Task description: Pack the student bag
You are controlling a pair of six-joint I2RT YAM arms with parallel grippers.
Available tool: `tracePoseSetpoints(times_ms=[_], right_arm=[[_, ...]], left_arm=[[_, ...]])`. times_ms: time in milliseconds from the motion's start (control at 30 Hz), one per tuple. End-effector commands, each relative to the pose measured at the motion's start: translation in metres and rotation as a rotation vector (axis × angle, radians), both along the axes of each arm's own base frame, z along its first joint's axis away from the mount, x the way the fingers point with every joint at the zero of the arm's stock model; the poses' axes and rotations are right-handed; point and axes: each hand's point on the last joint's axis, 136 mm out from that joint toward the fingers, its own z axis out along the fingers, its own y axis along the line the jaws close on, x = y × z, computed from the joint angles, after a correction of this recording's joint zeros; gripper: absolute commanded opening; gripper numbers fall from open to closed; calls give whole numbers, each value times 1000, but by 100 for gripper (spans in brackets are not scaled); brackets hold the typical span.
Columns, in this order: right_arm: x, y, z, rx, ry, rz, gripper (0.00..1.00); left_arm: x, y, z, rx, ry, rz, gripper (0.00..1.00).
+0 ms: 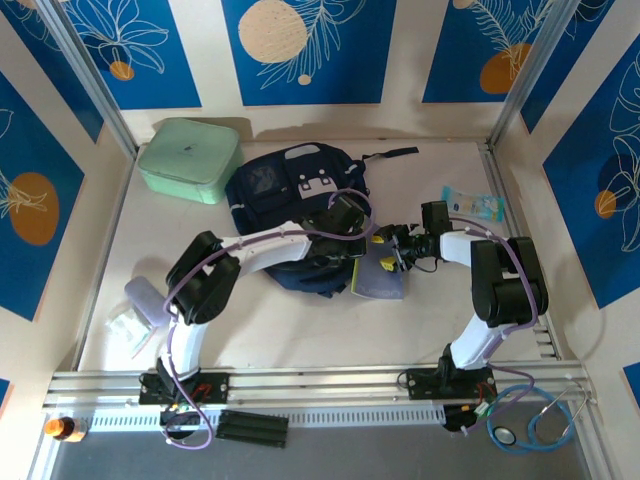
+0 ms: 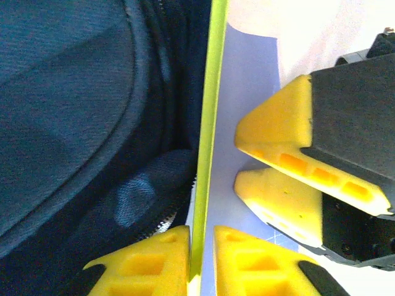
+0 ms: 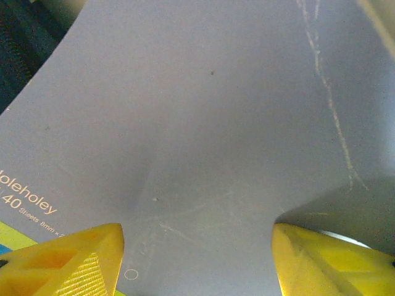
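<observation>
The student bag point(image 1: 285, 190), a navy backpack, lies in the middle of the table, and its dark fabric and zip point(image 2: 74, 111) run along the left side of the left wrist view. A lavender notebook point(image 1: 385, 283) with a lime-green edge point(image 2: 208, 111) sits at the bag's right side. My left gripper point(image 2: 200, 250) is closing on that lime edge, one yellow finger on each side. My right gripper point(image 3: 197, 253) stands open just over the notebook's cover point(image 3: 203, 123), with its fingertips point(image 2: 278, 132) against the cover close beside the left gripper.
A mint-green case point(image 1: 190, 158) stands at the back left, touching the bag. A blue and white packet point(image 1: 475, 205) lies at the right. A grey roll and clear wrappers point(image 1: 140, 310) sit by the left arm's base. Metal rails edge the table.
</observation>
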Motion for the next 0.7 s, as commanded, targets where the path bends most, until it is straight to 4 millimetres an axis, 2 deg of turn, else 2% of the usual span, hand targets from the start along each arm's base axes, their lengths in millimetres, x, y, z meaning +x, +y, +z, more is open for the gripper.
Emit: tracePoseSetpoints(times_ms=[0, 133, 267, 333, 500, 667], right_arm=[[-19, 5, -21, -12, 96, 27, 66], [-19, 5, -17, -14, 75, 32, 66], [-15, -2, -6, -34, 21, 24, 66], [-11, -9, 6, -37, -38, 12, 67], [-1, -26, 49, -62, -215, -28, 77], [4, -22, 96, -26, -374, -30, 84]], left_arm=[[1, -21, 10, -59, -11, -65, 15], [2, -22, 9, -49, -10, -74, 12], [6, -15, 16, -28, -24, -81, 0], [10, -10, 30, -30, -57, -91, 0], [27, 14, 89, -114, -160, -77, 0], [51, 51, 141, -264, -234, 35, 0]])
